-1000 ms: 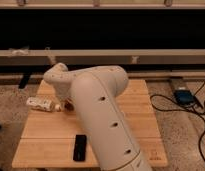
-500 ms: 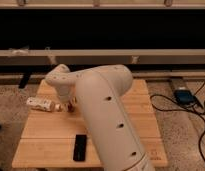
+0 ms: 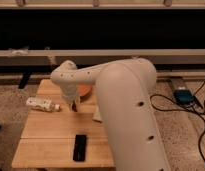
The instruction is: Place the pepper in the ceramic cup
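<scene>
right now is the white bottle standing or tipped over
Tipped over: the white bottle lies on its side on the wooden table; the claw hangs low beside it.

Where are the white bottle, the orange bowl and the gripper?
white bottle (image 3: 41, 104): camera view, middle of its lying body.
orange bowl (image 3: 85, 91): camera view, its visible orange part.
gripper (image 3: 74, 105): camera view, its tip, just right of the white bottle.

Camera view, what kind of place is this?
Probably a robot lab or test room: a small wooden table on speckled floor, loose cables and a blue box at right. The gripper hangs over the table beside the orange bowl.
</scene>
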### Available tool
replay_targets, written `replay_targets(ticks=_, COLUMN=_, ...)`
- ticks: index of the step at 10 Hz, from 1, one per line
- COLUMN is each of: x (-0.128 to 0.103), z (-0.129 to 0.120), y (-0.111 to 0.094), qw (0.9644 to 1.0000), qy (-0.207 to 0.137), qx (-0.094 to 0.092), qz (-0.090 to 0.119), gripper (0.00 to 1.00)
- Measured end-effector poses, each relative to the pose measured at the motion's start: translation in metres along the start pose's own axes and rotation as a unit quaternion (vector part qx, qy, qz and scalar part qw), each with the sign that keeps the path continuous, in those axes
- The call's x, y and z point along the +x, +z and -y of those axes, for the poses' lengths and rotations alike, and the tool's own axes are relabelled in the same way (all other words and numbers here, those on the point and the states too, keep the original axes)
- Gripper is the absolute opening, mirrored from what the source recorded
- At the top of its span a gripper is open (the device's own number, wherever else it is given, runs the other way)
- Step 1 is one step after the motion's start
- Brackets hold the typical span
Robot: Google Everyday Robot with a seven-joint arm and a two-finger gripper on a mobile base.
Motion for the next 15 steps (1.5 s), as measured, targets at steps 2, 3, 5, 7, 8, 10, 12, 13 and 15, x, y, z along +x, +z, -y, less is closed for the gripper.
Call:
replay_targets(ticks=2, x=0.021, z=0.003, y=-0.028, qw=0.9999, qy=0.007, qx=0.010, qz=0.011, gripper=0.00)
replay_targets(ticks=3, x=0.040, z=0.010, y=-0.045, qw=0.9995, qy=0.017, qx=0.018, qz=0.019, gripper=0.00)
replay_targets(ticks=5, x=0.070, z=0.023, y=-0.065, qw=0.9980, qy=0.043, qx=0.031, qz=0.034, gripper=0.00)
replay_targets(ticks=7, x=0.102, z=0.047, y=-0.082, qw=0.9938, qy=0.088, qx=0.041, qz=0.053, gripper=0.00)
replay_targets(ticks=8, x=0.114, z=0.059, y=-0.086, qw=0.9916, qy=0.107, qx=0.043, qz=0.059, gripper=0.00)
replay_targets(ticks=10, x=0.143, z=0.092, y=-0.095, qw=0.9841, qy=0.156, qx=0.037, qz=0.076, gripper=0.00)
replay_targets(ticks=12, x=0.165, z=0.125, y=-0.097, qw=0.9750, qy=0.202, qx=0.030, qz=0.088, gripper=0.01)
replay_targets(ticks=13, x=0.173, z=0.138, y=-0.094, qw=0.9703, qy=0.223, qx=0.024, qz=0.090, gripper=0.09)
replay_targets(ticks=15, x=0.178, z=0.143, y=-0.077, qw=0.9666, qy=0.242, qx=0.014, qz=0.084, gripper=0.27)
